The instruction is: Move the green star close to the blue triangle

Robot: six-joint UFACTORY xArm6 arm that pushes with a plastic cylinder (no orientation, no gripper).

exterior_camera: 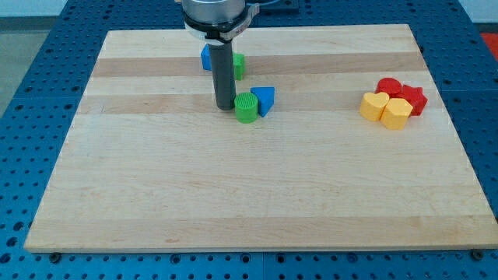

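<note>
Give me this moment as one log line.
my tip: left of green cylinder | green cylinder: touching blue triangle | green star: behind rod, not near triangle

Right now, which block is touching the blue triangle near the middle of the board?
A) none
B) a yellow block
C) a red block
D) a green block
D: the green block sits against the left side of the blue triangle, with my tip just to its left; the yellow and red blocks lie far to the view's right.

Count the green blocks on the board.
2: a green block touching the blue triangle, beside my tip; another green block mostly hidden behind the rod. More may be hidden.
</note>
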